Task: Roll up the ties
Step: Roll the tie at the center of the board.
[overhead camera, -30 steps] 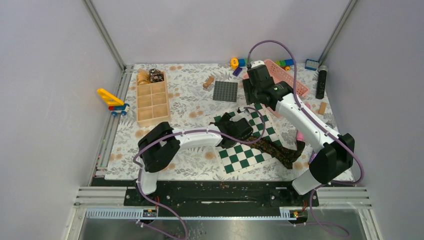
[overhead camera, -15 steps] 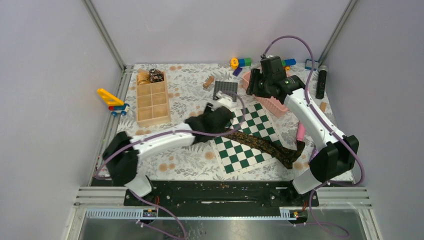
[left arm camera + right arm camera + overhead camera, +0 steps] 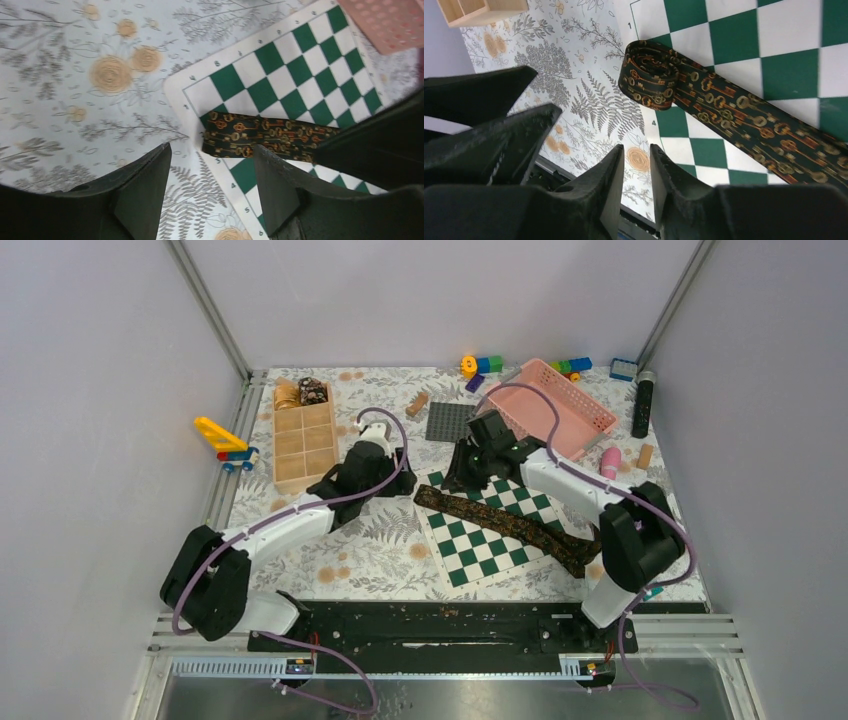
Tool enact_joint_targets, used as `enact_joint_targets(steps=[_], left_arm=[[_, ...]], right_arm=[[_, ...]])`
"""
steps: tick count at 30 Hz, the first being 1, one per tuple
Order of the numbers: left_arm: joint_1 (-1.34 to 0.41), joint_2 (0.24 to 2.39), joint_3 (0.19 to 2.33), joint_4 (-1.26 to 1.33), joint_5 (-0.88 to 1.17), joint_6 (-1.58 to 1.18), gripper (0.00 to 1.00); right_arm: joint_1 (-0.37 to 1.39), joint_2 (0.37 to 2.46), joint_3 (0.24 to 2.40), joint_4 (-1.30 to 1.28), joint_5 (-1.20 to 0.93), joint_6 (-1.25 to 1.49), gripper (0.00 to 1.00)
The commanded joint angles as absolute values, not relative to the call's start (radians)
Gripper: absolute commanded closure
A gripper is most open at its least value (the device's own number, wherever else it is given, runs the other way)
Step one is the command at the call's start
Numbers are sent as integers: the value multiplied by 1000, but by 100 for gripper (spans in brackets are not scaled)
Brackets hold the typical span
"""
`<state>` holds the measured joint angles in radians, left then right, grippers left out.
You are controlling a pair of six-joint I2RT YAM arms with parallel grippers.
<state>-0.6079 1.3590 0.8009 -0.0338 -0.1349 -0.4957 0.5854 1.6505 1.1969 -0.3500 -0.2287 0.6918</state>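
The dark, gold-key-patterned tie (image 3: 500, 521) lies flat and diagonal across the chessboard mat (image 3: 478, 562). Its left end is folded over into a first turn, likely so rolling can start there. The left gripper (image 3: 210, 162) hovers spread just left of that end. The right gripper (image 3: 636, 150) hangs above it, fingers narrowly apart, pinching nothing.

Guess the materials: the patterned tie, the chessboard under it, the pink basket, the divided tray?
Tie: woven cloth, slight sheen, gold key motif; folds softly at its rolled end. Chessboard: thin printed mat, vinyl or paper, can't tell; lies flat. Basket: moulded plastic, judging by perforated walls. Tray: pale wood, likely unfinished, thin partitions.
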Motion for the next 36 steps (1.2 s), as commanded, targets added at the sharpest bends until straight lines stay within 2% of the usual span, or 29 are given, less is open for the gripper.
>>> enact_joint_targets(steps=[1,19,36], left_arm=[[-587,1374,740,229,48,-565,37],[-569,1495,683,348,85,-596,39],[-569,1603,680,415,137,-606,41]], right_arm=[[603,1715,1186,-209,-298,759,70],[616,1872,1200,-176,-298,780,74],[617,1916,1175,-175,-216,808,74]])
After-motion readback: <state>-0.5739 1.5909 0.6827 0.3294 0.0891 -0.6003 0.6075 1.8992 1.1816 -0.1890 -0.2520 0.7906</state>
